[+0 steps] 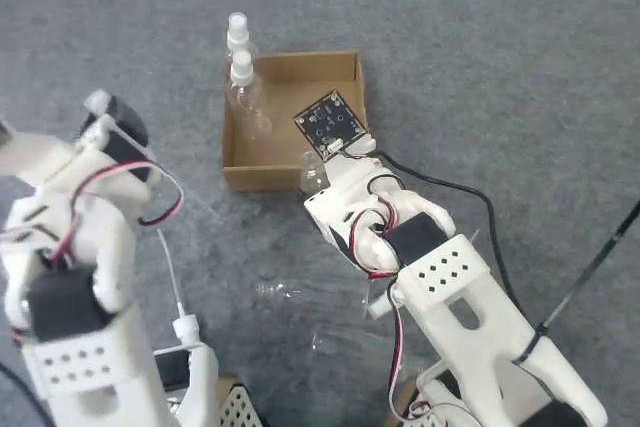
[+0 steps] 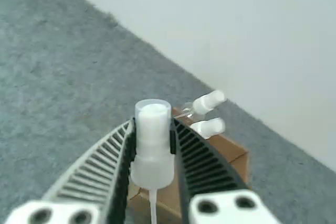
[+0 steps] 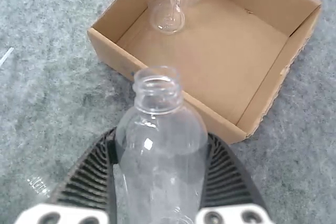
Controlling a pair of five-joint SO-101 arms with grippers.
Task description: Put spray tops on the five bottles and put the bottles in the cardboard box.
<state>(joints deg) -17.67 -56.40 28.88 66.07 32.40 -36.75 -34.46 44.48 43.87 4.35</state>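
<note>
My left gripper (image 2: 153, 129) is shut on a white spray top (image 2: 152, 150), held upright with its thin tube hanging below. My right gripper (image 3: 160, 148) is shut on a clear bottle (image 3: 156, 93) with an open neck, held upright just outside the near wall of the cardboard box (image 3: 226, 72). From above, this bottle (image 1: 313, 173) stands against the box (image 1: 345, 72) front edge. Two bottles with spray tops (image 1: 243, 82) stand in the box's far left corner; their white tops (image 2: 209, 113) show beyond the left gripper.
Another spray top (image 1: 186, 326) with a long tube lies on the grey carpet between the arms. Two clear uncapped bottles (image 1: 290, 293) (image 1: 340, 339) lie near the right arm's base. The left arm (image 1: 70, 227) stands to the left of the box.
</note>
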